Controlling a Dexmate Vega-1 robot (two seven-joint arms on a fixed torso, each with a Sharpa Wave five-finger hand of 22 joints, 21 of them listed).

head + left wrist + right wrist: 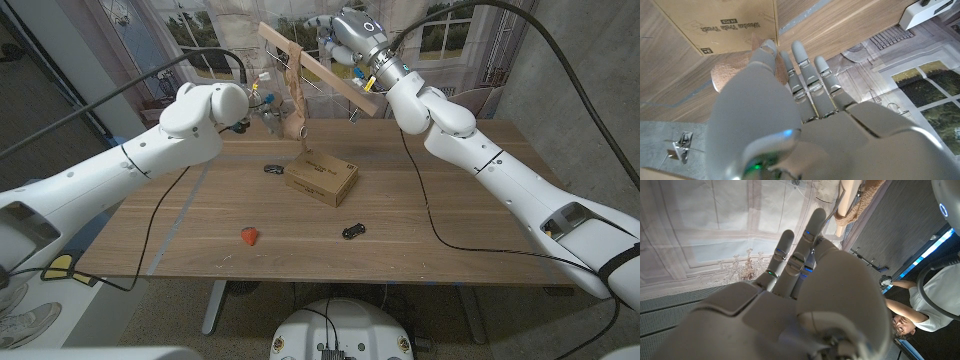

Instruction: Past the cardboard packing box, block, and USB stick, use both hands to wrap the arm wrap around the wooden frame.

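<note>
My right hand [345, 48] holds the wooden frame [312, 62] in the air above the table's far side, its long bar slanting down to the right. The tan arm wrap [294, 108] hangs from the frame's left part. My left hand [262, 106] is at the wrap's left side and grips it; the wrap's fuzzy cloth [729, 75] shows behind that hand's thumb [762, 65]. In the right wrist view my right hand [805, 280] reaches toward the frame [842, 202] and the wrap [862, 202]. The cardboard packing box [322, 178] lies below them on the table.
A red block [250, 236] lies near the front left of the table [480, 230]. A black USB stick [353, 231] lies in front of the box, and a small dark object [272, 168] lies to its left. A person [912, 317] shows at the right wrist view's edge.
</note>
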